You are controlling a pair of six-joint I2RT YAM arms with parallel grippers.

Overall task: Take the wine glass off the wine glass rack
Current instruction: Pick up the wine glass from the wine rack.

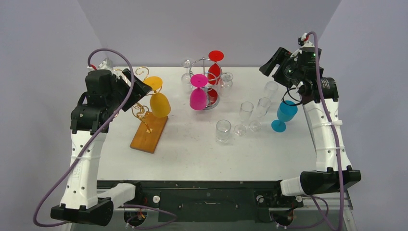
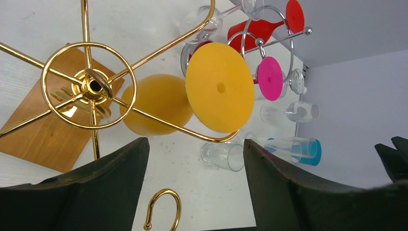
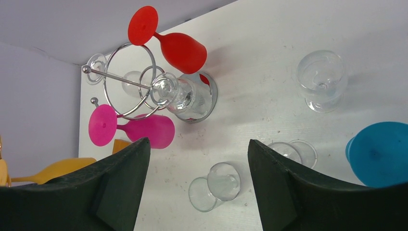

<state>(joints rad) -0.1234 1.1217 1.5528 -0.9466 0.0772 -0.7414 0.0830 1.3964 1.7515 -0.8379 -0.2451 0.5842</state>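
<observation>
Table (image 1: pixel 192 154) scene, approach step. On the gold rack (image 2: pixel 94 85) at the left, the yellow wine glass (image 2: pixel 159 103) hangs upside down, its foot caught in a wire arm. Your left gripper (image 2: pixel 195 144) is raised level with that foot, jaws apart and empty. Next, you likely need to close on the stem and slide it outward. Your right gripper (image 3: pixel 198 144) hovers high over the loose glasses (image 3: pixel 214 187), spread and empty.

Scanning for lettering, and hardly anything offered itself. The clearest candidate: a faint, pale run of raised marks ran lengthwise up the white lower link of the left arm (image 1: pixel 78 166), just left of the wooden rack base (image 1: pixel 149 133), too small and washed out to read. Nothing else carried readable text, number or sign.
</observation>
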